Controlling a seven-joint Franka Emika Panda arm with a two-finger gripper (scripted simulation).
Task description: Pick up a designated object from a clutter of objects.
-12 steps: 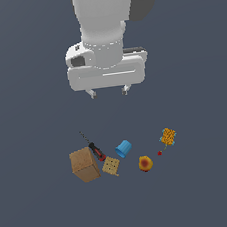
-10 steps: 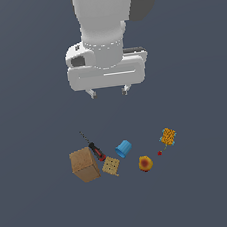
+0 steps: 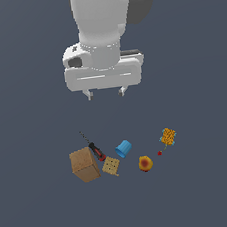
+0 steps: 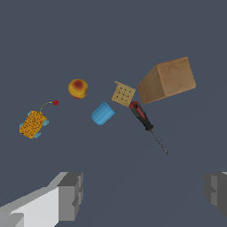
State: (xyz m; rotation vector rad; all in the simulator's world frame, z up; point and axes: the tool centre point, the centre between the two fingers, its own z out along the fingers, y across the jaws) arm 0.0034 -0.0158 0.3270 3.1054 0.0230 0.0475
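Note:
The designated object, a small yellow-orange ball with red patches [image 3: 146,163] [image 4: 77,88], lies on the grey floor toward the exterior view's right of the clutter of objects. Around it are a blue cup [image 3: 123,148] [image 4: 103,113], a tan cracker square [image 3: 111,166] [image 4: 123,94], a brown cube [image 3: 84,164] [image 4: 168,80], a red-black screwdriver [image 3: 95,150] [image 4: 144,120] and an orange speckled square [image 3: 168,136] [image 4: 33,124]. My gripper [image 3: 105,93] hangs open well above the clutter, holding nothing. In the wrist view its fingers [image 4: 71,196] stand wide apart.
A tiny red bead on a thin cord [image 3: 160,153] [image 4: 55,103] lies between the ball and the orange speckled square. Plain grey floor [image 3: 42,215] surrounds the clutter on all sides.

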